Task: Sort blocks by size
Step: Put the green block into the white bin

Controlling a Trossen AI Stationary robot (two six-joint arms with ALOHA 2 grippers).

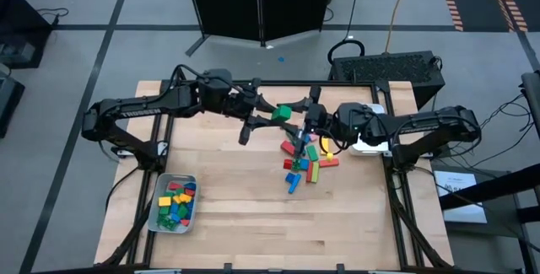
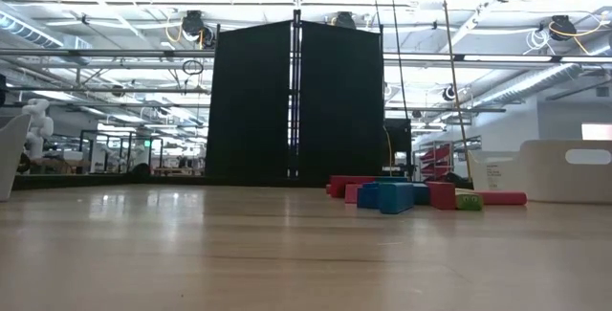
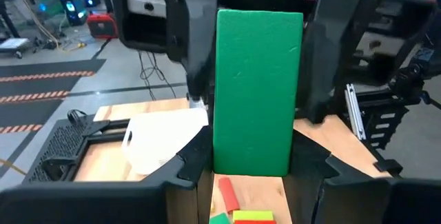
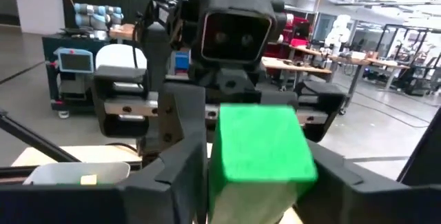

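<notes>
Your tray (image 1: 173, 215) at the table's (image 1: 236, 223) left already keeps about ten sorted blocks, the left hand (image 1: 274, 115) grips one green block (image 1: 284, 112) aloft mid-table, seemingly passing it to the right hand (image 1: 305, 119), apparently closed on it too, above roughly fifteen unsorted blocks (image 1: 305, 163).

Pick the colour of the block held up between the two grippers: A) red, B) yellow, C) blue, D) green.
D: the green block sits above the table between the left gripper and the right gripper, and it fills both wrist views, with dark fingers on each side.
</notes>
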